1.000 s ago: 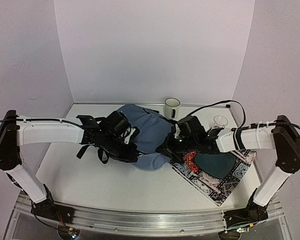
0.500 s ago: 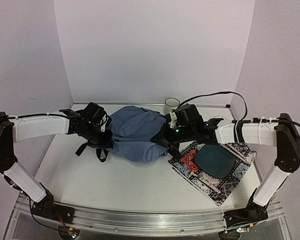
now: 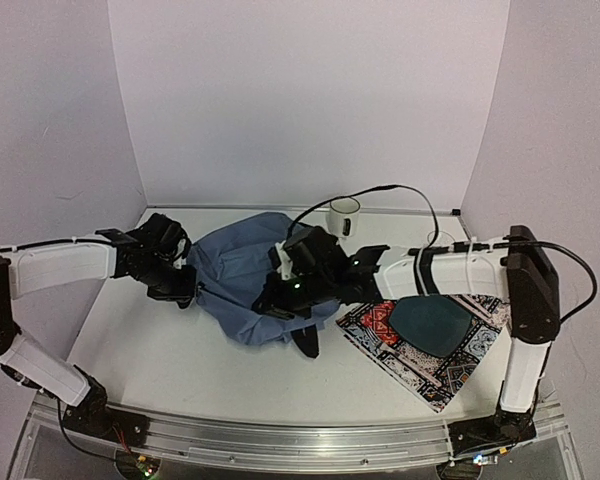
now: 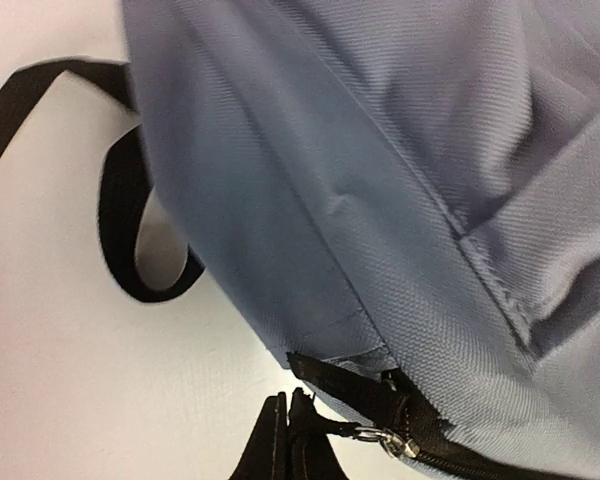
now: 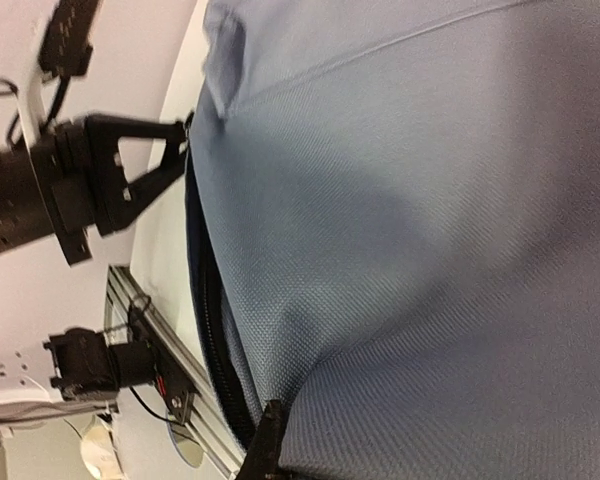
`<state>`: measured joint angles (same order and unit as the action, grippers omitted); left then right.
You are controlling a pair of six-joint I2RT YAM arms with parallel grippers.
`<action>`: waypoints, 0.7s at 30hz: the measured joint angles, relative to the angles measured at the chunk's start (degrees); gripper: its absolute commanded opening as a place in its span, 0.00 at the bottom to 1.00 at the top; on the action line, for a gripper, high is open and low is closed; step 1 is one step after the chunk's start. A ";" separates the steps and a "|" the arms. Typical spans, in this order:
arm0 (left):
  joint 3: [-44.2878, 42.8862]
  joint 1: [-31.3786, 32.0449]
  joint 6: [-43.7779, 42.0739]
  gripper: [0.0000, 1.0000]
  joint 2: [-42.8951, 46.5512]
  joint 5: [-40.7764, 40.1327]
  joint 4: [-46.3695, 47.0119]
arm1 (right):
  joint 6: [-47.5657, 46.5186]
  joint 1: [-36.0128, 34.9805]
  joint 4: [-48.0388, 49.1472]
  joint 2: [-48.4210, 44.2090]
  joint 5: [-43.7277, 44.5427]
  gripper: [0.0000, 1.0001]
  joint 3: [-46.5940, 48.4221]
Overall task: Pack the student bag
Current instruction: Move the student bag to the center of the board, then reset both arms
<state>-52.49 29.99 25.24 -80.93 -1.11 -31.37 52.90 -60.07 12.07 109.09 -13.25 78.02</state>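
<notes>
Where the white worktop (image 3: 150, 350) lies bare along its near and left edges, the student bag (image 3: 245, 270) slumps at its middle, just beside the patterned mat (image 3: 435, 365). The left tool (image 3: 186, 296) is pinched shut on the bag's zipper end. The right tool (image 3: 275, 302) is closed on cloth at the bag's near side. A mug (image 3: 344, 215) stands behind.

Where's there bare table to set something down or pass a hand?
Biggest bare patch: front-left table, bordered by the student bag, the left arm and the near rail. Narrower strip front-centre, between bag and patterned mat. Crowded: centre, where the right arm crosses to the bag; mat fills the right; mug stands at the back.
</notes>
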 measured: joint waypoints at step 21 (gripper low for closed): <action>6.81 -3.87 4.88 0.99 22.14 -20.39 1.24 | -15.50 -2.81 -20.08 0.83 2.70 0.98 14.06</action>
<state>-45.68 26.12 30.12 -58.78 -21.50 -30.14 37.40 -62.88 -8.02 109.92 -10.55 92.07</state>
